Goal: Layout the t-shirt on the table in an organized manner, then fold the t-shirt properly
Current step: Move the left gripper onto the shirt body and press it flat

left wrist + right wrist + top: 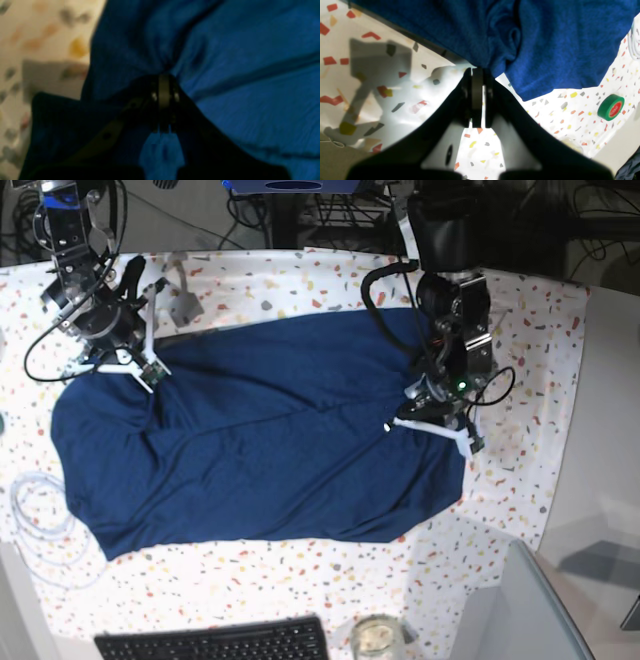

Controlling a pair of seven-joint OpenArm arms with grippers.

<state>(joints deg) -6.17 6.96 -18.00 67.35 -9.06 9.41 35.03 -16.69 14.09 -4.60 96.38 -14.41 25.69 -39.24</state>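
The dark navy t-shirt [270, 450] lies spread across the speckled table [300, 585], with soft creases running through its middle. My left gripper [427, 416] is at the shirt's right edge; in the left wrist view the left gripper [164, 76] is shut on a bunched pinch of the t-shirt [250, 62]. My right gripper [150, 370] is at the shirt's upper left corner. In the right wrist view the right gripper [477, 70] is shut on a gathered edge of the t-shirt [545, 45], lifted a little above the table [570, 115].
A green tape roll [610, 107] lies on the table beside the shirt. A coiled white cable [35, 515] sits at the left edge. A black keyboard [215, 642] and a glass jar [375, 638] are at the front. A plain grey surface [520, 610] adjoins the front right.
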